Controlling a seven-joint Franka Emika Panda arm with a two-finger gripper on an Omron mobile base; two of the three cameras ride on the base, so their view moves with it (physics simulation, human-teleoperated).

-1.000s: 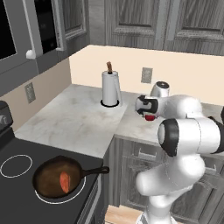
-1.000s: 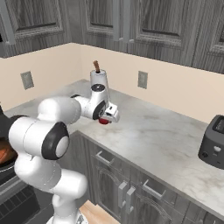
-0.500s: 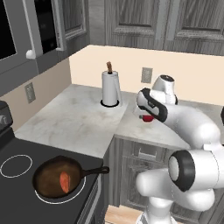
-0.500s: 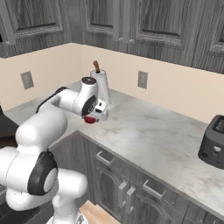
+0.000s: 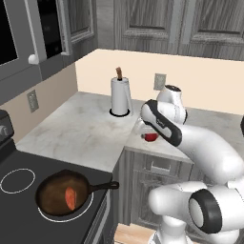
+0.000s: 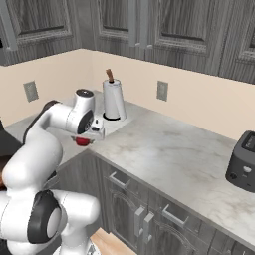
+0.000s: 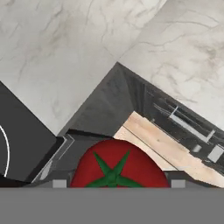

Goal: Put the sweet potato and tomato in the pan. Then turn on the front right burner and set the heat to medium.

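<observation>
The sweet potato (image 5: pixel 70 197) lies in the pan (image 5: pixel 63 195), which sits on the front right burner (image 5: pixel 90 209) of the stovetop (image 5: pixel 24 206), left of the desk (image 5: pixel 81 128). The tomato (image 5: pixel 150 137) hangs in the pincer (image 5: pixel 148 135) above the desk's front corner, in front of the paper towel roll (image 5: pixel 120 96). A toaster (image 6: pixel 242 162) stands far right on the desk

tomato (image 7: pixel 117 167): lower half cut off by the bottom of the hand view; in the left base view (image 5: pixel 150 137) mostly visible below the hand. gripper (image 6: pixel 83 140): fingers buried under the hand, jaws probably closed on the tomato. sweet potato (image 5: pixel 70 197): too small and blurred to make out shape, lies inside the pan (image 5: pixel 50 206). front right burner (image 5: pixel 88 208): ring mostly under the pan. toaster (image 6: pixel 243 162): clipped by the right base view's right edge.
</observation>
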